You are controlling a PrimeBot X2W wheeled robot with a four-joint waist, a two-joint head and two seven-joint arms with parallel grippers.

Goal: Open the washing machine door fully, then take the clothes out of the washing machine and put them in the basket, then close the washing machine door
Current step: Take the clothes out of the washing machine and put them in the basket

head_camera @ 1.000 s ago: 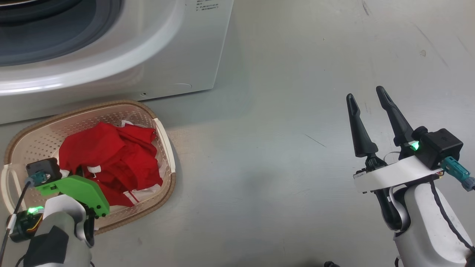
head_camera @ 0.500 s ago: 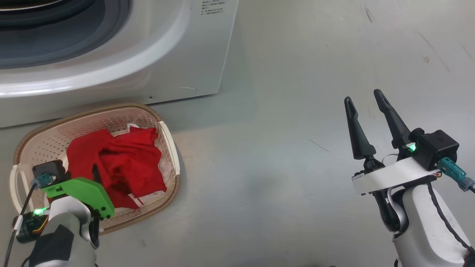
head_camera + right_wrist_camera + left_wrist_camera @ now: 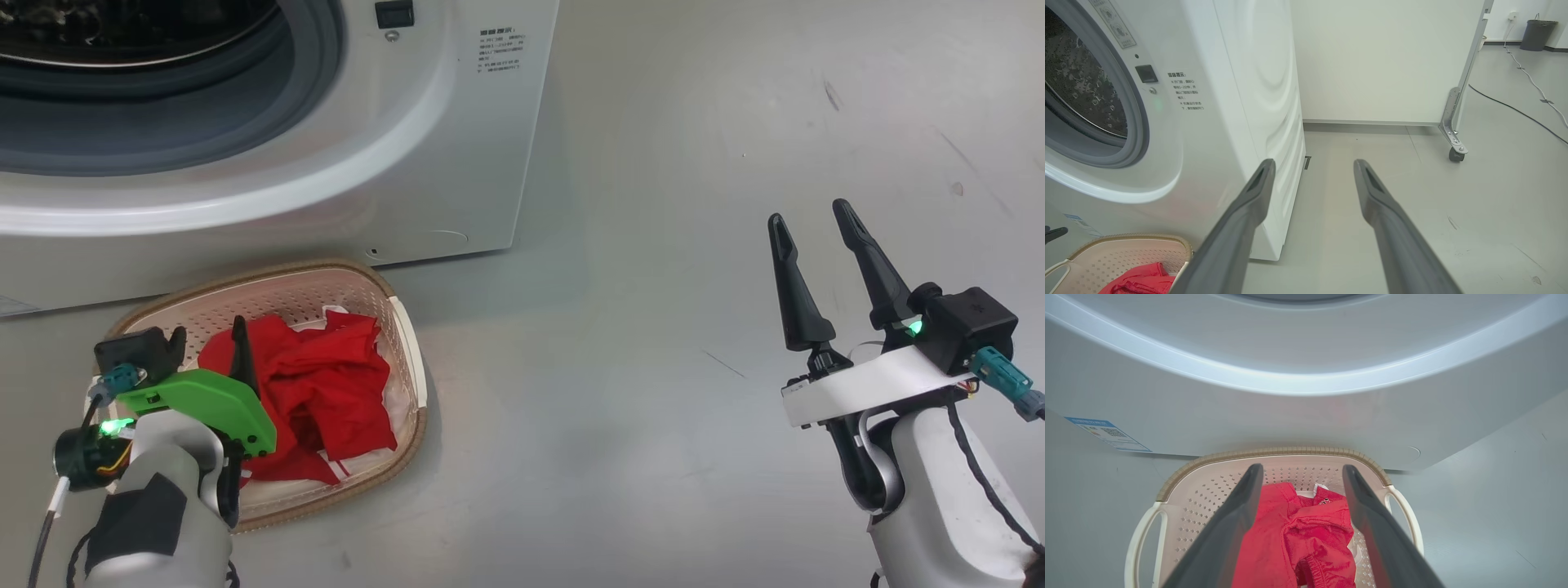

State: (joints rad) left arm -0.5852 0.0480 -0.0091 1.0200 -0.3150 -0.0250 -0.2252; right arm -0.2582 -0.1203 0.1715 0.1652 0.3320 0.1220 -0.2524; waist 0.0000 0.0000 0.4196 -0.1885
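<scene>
Plainly the washing machine (image 3: pixel 457 147) loomed just beyond the left pincer (image 3: pixel 1302 470), its round port gaping and the dimpled drum (image 3: pixel 1081 94) looking bare as far as I could see into it. Directly under that pincer sat the basket (image 3: pixel 412 367), pushed up close to the machine's foot. The clothes (image 3: pixel 326 384) lay heaped inside it, red with a little white trim, below and between the dark fingers but no longer caught by them. A second before, that pincer had been pressed together low in the basket; now its fingers stood spread wide and lifted clear, so the load had been let go. The right pincer (image 3: pixel 808 214), well off to the other side over the grey floor (image 3: pixel 653 425), was spread wide too and carried nothing. To my eye the unloading looked done, and what remained was swinging the door shut.
</scene>
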